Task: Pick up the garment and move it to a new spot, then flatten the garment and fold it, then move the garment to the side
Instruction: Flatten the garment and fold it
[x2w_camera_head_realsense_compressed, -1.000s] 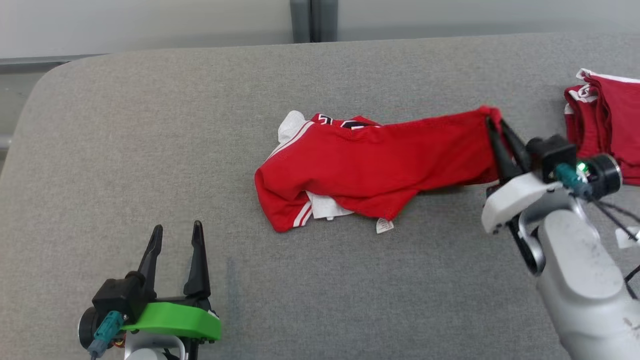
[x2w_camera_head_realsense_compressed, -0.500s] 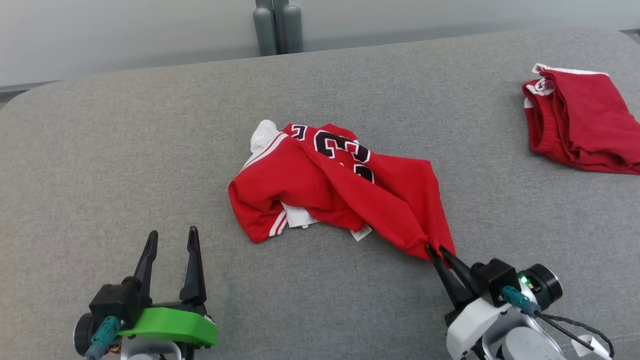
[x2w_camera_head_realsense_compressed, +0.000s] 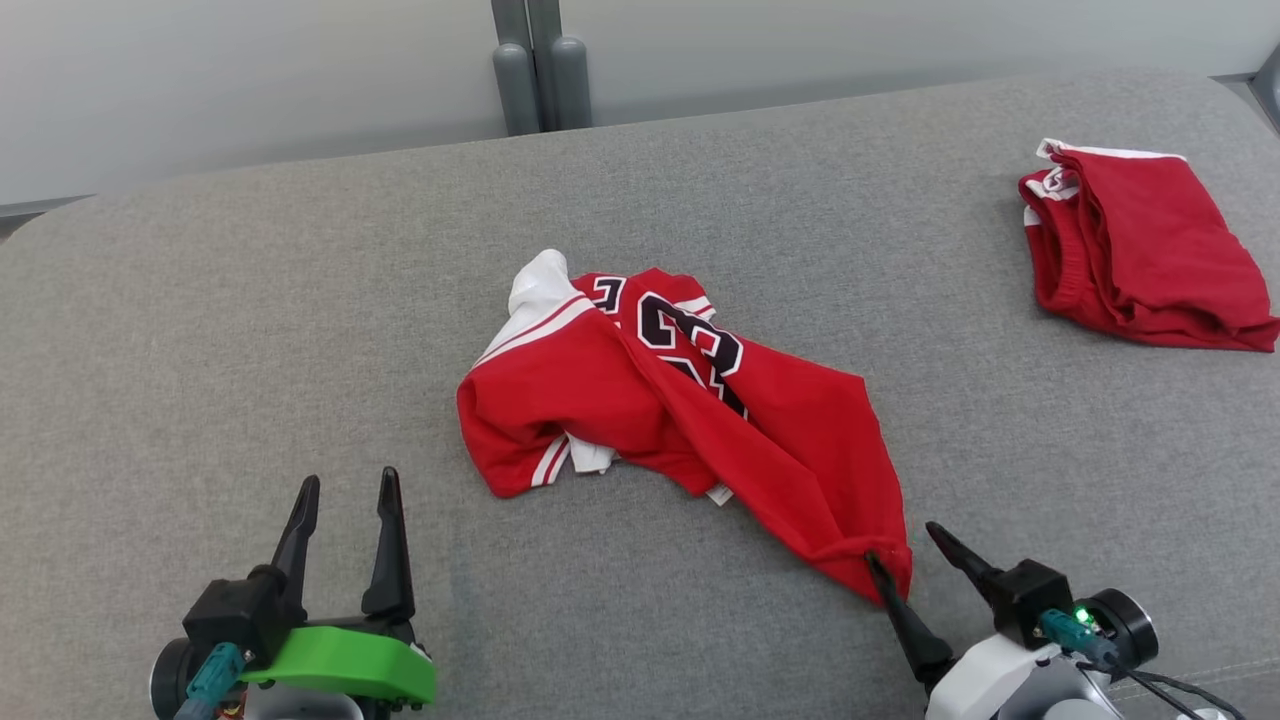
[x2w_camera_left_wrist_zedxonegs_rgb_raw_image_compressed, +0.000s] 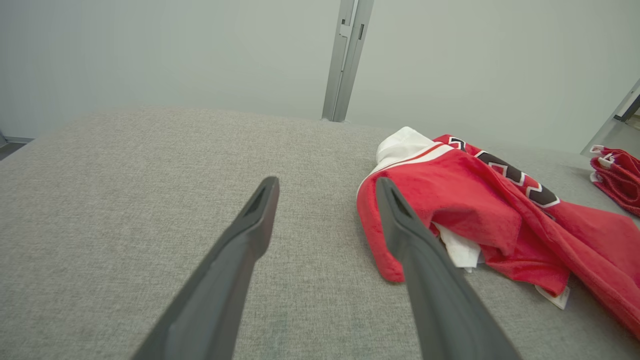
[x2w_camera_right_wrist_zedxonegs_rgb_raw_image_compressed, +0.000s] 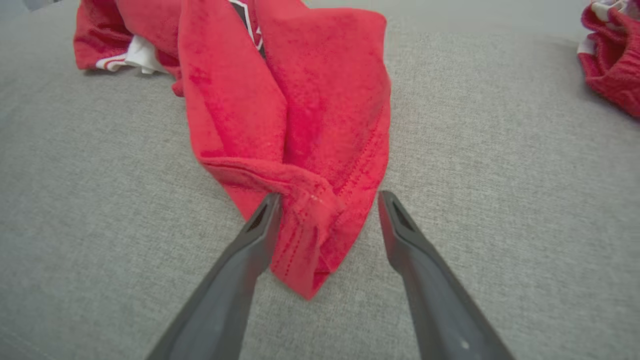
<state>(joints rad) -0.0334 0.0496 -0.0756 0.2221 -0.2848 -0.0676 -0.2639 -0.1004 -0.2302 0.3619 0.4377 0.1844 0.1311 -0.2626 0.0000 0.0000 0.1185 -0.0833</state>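
The red garment (x2w_camera_head_realsense_compressed: 680, 400) is lying crumpled in the middle of the grey cushion (x2w_camera_head_realsense_compressed: 250, 350), its long axis running diagonally toward the right pincer (x2w_camera_head_realsense_compressed: 901, 543). That pincer is standing wide around the near corner, gripping nothing. The left pincer (x2w_camera_head_realsense_compressed: 349, 477) is sitting wide, well apart.

Red cloth bundle (x2w_camera_head_realsense_compressed: 1140, 255) far right, grey cushion (x2w_camera_head_realsense_compressed: 250, 350).

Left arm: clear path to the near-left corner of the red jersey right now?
Probably yes. The left gripper is open, and just bare gray cushion lies between it and the striped corner of the red jersey; nothing blocks the way.
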